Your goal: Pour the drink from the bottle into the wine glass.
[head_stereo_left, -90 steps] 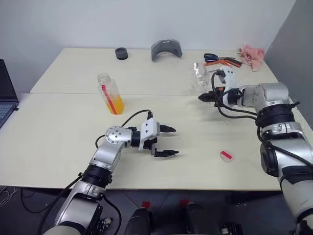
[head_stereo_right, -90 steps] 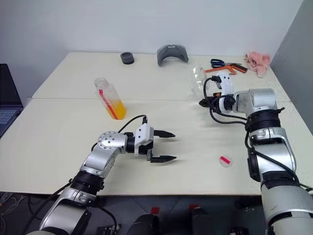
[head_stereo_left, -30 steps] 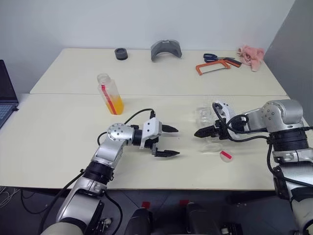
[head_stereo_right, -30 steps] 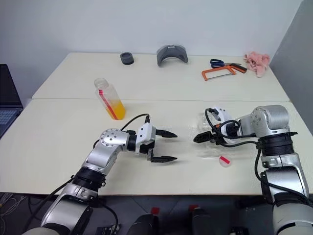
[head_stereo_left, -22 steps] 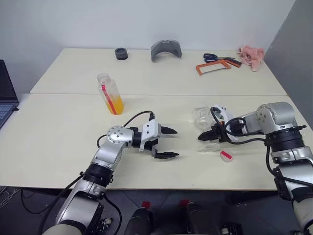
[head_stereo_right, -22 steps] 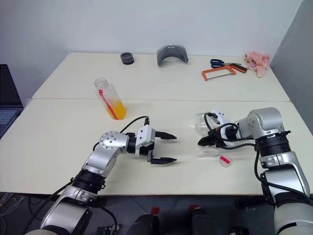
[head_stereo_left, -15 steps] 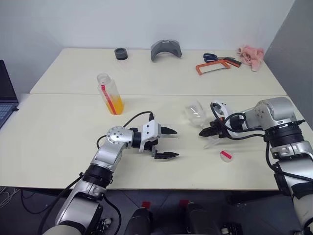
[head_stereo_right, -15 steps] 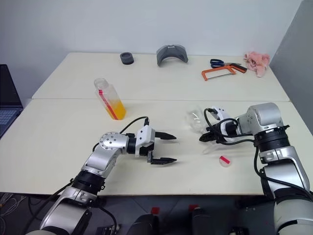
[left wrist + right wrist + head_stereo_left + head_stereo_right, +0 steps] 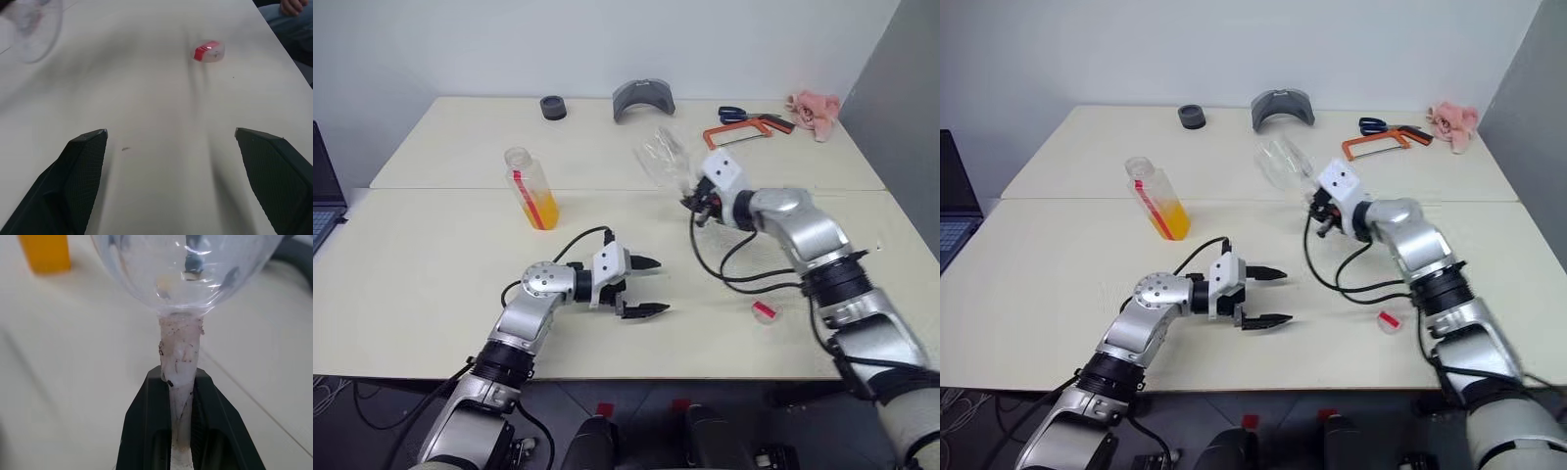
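Observation:
The bottle (image 9: 531,188) stands uncapped on the table at the left of middle, its lower half holding the orange drink (image 9: 544,210). My right gripper (image 9: 694,203) is shut on the stem of the wine glass (image 9: 664,157), which hangs above the table's middle with its empty bowl tilted up and to the left. In the right wrist view the stem (image 9: 179,360) sits clamped between both fingers, the bowl (image 9: 186,269) beyond them. Low near the front of the table, my left gripper (image 9: 643,287) is open and holds nothing.
A red-and-white cap (image 9: 764,311) lies at the front right. Along the back of the table are a black ring (image 9: 553,107), a grey curved piece (image 9: 644,98), an orange saw frame (image 9: 739,132), scissors (image 9: 736,114) and a pink cloth (image 9: 815,106). A laptop (image 9: 321,186) sits at the far left.
My right gripper shut on the stem of the wine glass lying at the front right, then lifted it up and leftward toward the table's middle. The left gripper stayed put.

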You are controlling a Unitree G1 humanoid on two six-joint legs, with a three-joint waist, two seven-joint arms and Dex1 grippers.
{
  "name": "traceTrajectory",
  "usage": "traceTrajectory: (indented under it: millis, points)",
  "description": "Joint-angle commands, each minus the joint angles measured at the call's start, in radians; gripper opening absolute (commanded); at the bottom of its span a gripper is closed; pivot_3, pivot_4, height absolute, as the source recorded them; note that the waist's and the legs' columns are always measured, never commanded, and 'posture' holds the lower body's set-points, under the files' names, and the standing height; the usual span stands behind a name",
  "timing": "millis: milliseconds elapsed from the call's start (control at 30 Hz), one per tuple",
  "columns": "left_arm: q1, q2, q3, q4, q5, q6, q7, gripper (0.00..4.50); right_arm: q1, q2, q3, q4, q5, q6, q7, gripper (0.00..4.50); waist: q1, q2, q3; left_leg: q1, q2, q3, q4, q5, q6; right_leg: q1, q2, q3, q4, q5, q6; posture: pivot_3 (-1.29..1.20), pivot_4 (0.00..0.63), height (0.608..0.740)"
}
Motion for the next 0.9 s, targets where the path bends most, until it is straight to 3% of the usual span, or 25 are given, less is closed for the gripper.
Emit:
traceTrajectory:
  millis: [33,167,300,900]
  points:
    - [0.007,0.023,0.031,-0.047,-0.021,0.006,0.010,4.50,0.018,0.078,-0.104,0.061,-0.011,-0.204,-0.120,0.15,0.003,0.000,0.000,0.000,0.000,0.000,0.000,0.000,0.000,0.000,0.000,0.000,0.000,0.000,0.000,0.00,0.150,0.740]
    - [0.005,0.038,0.034,-0.056,-0.027,0.015,0.010,4.50,0.041,0.190,-0.166,0.148,-0.006,-0.370,-0.190,0.15,0.003,0.000,0.000,0.000,0.000,0.000,0.000,0.000,0.000,0.000,0.000,0.000,0.000,0.000,0.000,0.00,0.150,0.740]
    - [0.011,0.058,0.041,-0.072,-0.033,0.027,0.001,4.50,0.084,0.249,-0.144,0.196,-0.039,-0.499,-0.162,0.15,0.000,0.000,0.000,0.001,-0.001,0.000,0.000,0.000,0.000,0.000,0.000,0.001,0.000,0.000,0.000,0.00,0.150,0.740]
    - [0.068,0.170,0.139,-0.098,-0.081,0.110,0.024,4.50,0.322,0.297,-0.170,0.160,-0.039,-0.455,-0.141,0.15,0.001,0.001,0.000,0.003,-0.001,-0.001,0.000,0.000,0.000,0.001,0.000,0.001,0.002,0.000,0.000,0.00,0.150,0.740]
